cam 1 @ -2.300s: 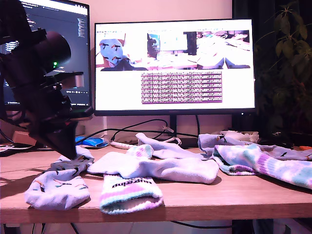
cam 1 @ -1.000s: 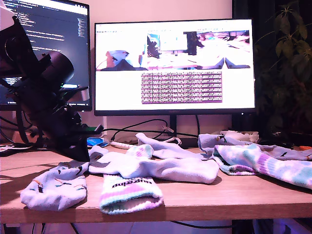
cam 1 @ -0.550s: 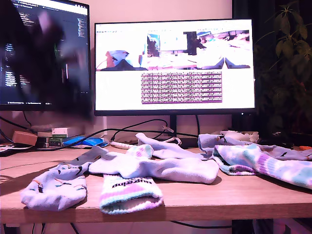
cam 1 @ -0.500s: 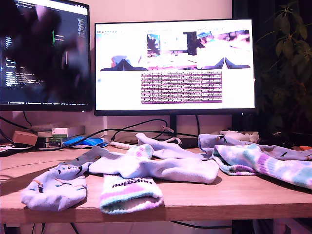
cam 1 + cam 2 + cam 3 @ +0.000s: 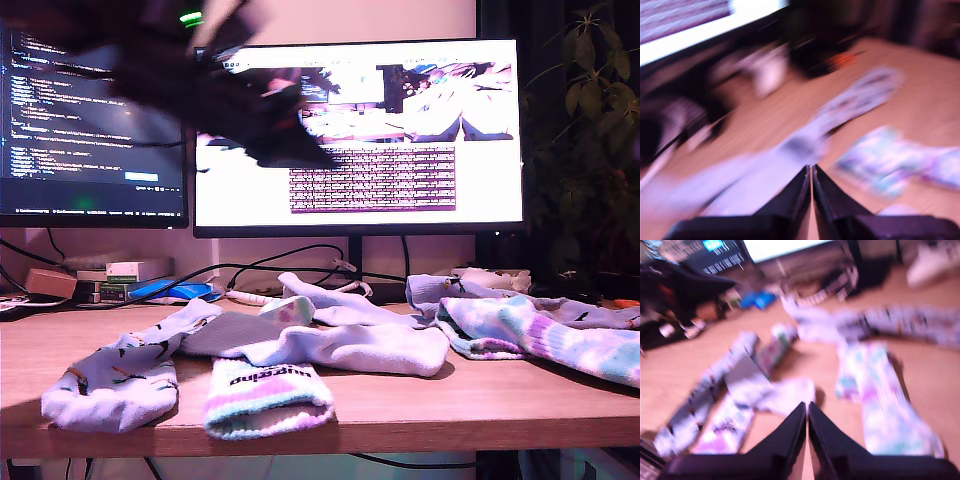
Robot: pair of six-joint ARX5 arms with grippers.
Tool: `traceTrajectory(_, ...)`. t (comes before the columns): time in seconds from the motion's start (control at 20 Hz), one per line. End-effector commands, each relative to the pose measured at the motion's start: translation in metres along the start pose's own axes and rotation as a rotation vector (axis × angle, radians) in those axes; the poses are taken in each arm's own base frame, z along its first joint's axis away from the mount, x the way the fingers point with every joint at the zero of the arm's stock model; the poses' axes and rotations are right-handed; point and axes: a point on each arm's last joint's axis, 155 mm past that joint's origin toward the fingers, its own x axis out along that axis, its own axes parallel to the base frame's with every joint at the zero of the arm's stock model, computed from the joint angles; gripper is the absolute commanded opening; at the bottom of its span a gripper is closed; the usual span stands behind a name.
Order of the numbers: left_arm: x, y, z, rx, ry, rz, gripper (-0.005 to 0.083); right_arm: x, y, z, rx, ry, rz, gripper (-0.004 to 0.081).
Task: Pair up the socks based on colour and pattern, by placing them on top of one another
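My first gripper (image 5: 811, 172) and my second gripper (image 5: 807, 410) both have their jaws pressed together on nothing, high over the desk (image 5: 400, 405) — judging by the blur, in transit between picks. No socks look paired yet. In the exterior view a blue sock (image 5: 115, 375) lies at 8 o'clock, a tie-dye sock (image 5: 265, 395) beside it, a white sock (image 5: 350, 345) at centre, another tie-dye (image 5: 540, 335) at 4 o'clock. The tie-dye cuff's lettering appears upside down — illegible to me.

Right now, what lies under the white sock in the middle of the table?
The white sock drapes over a tie-dye sock; only that sock's lettered cuff and a tip behind show. Its middle is covered. A grey patch adjoins it.
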Motion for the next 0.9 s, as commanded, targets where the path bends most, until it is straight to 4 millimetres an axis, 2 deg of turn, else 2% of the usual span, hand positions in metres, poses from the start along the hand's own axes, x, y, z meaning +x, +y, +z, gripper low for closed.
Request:
traceTrajectory(0.0, 0.017, 0.003, -0.013, 0.006, 0.022, -0.012, -0.0023, 0.003, 0.003, -0.002, -0.023, 0.029, 0.015, -0.0011)
traceTrajectory(0.2, 0.056, 0.009, -0.015, 0.003, 0.053, -0.042, -0.0023, 0.01, 0.009, -0.009, -0.014, 0.093, 0.047, -0.0012)
traceTrajectory(0.4, 0.092, 0.019, -0.036, -0.034, 0.163, -0.087, -0.0023, 0.014, 0.008, -0.016, -0.038, 0.127, 0.05, -0.0012)
traceTrajectory(0.5, 0.103, 0.021, -0.052, -0.097, 0.244, -0.105, -0.0023, 0.014, 0.009, -0.017, -0.056, 0.133, 0.055, -0.0012)
traceTrajectory(0.65, 0.11, 0.023, -0.07, -0.279, 0.349, -0.102, -0.0002, 0.014, 0.01, -0.018, -0.064, 0.134, 0.062, -0.0011)
traceTrajectory(0.7, 0.109, 0.027, -0.07, -0.351, 0.359, -0.081, 0.008, 0.014, 0.01, -0.018, -0.064, 0.135, 0.061, -0.0012)
traceTrajectory(0.8, 0.109, 0.032, -0.072, -0.453, 0.367, -0.047, 0.0383, 0.014, 0.01, -0.018, -0.064, 0.134, 0.062, -0.0012)
traceTrajectory(0.85, 0.108, 0.034, -0.074, -0.499, 0.372, -0.031, 0.0409, 0.014, 0.01, -0.018, -0.064, 0.135, 0.062, -0.0012)
